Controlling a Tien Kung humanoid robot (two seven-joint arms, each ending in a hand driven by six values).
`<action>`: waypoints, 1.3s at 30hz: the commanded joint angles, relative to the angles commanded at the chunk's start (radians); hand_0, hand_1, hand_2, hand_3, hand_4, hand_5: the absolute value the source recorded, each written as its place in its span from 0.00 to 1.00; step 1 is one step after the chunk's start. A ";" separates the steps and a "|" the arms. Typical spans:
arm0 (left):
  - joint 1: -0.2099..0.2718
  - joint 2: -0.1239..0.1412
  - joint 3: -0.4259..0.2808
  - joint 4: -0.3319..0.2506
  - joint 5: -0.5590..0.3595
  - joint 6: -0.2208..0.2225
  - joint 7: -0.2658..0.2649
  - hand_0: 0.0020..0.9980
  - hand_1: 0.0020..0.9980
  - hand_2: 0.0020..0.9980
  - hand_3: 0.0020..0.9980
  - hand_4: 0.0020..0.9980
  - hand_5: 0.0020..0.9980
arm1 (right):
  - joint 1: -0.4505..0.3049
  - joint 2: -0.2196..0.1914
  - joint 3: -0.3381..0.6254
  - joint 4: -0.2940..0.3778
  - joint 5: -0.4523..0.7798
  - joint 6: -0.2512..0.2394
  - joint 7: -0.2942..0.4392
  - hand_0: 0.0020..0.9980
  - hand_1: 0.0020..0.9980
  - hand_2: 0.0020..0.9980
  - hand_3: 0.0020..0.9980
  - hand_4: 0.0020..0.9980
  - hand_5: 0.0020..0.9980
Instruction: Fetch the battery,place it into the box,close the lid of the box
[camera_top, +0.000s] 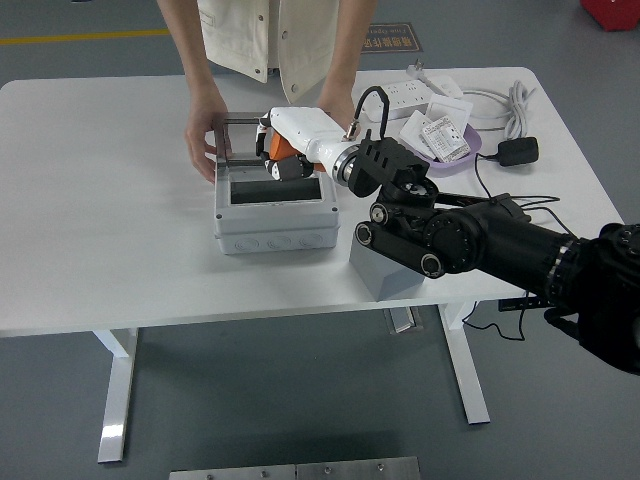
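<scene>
The grey box (272, 215) stands open at the table's middle, its inside dark, and I cannot make out a battery in it. Its clear-paned lid (238, 135) stands upright on the far side. A person at the far side holds the lid, one hand (203, 140) on its left edge, the other hand (338, 110) behind my wrist. My right hand (280, 163), white with orange and black fingers, hangs over the box's far edge by the hinge. Its fingers are curled, and nothing shows between them.
A grey block (385, 272) stands just right of the box, under my forearm. At the back right are a purple tray (478, 152) of white packs, a white power strip (408, 95), a coiled white cable (505, 105) and a black adapter (518, 151).
</scene>
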 joint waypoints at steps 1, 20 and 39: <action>0.000 0.000 -0.001 0.000 0.001 0.000 0.000 0.66 0.75 0.71 0.79 0.66 0.27 | -0.002 0.000 0.004 0.000 -0.008 0.008 -0.001 0.17 0.21 0.26 0.24 0.00 0.00; -0.004 -0.006 0.000 0.000 0.007 0.001 -0.001 0.66 0.75 0.72 0.79 0.66 0.27 | -0.016 0.000 0.019 0.042 0.031 0.060 -0.017 0.25 0.23 0.29 0.24 0.00 0.00; -0.006 -0.009 0.005 0.000 0.007 0.003 -0.004 0.66 0.75 0.72 0.79 0.66 0.28 | -0.023 0.000 0.033 0.039 0.045 0.072 -0.009 0.34 0.31 0.39 0.29 0.05 0.00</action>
